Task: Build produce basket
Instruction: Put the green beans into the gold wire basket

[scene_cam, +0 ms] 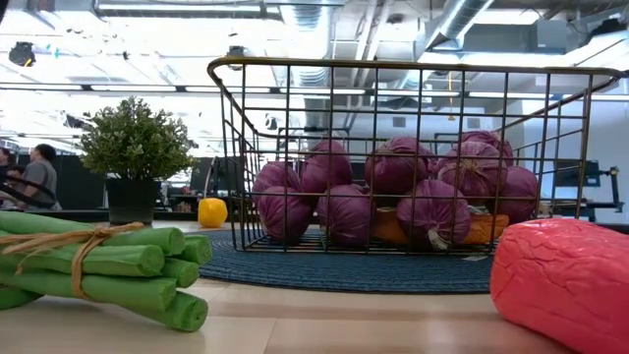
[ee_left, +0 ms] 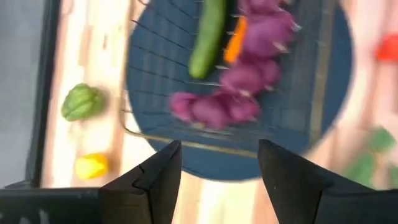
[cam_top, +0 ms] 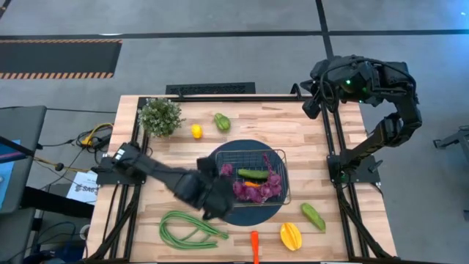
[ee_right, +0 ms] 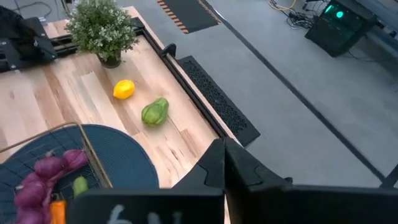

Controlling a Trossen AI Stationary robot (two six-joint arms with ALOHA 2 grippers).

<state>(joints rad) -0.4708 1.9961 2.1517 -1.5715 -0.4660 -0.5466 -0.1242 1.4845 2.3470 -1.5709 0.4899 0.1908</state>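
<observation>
Here the wire basket (cam_top: 275, 158) is sitting on the dark blue round mat (cam_top: 249, 213), holding a purple onion string (cam_top: 265, 187), cucumber (cam_top: 253, 174) and carrot (cam_top: 251, 184). The left gripper (ee_left: 219, 180) is hovering beside it, jaws released; the right gripper (ee_right: 224, 165) is waiting clenched off the table's far right corner.

Bright, even overhead light; left wrist view motion-blurred; low view backlit.

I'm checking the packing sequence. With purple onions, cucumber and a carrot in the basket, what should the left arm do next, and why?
Probably swing the left end effector, open and empty beside the basket, toward the green onions. They lie nearest on the table, still outside the basket, while the right end effector waits shut off the far edge.
</observation>
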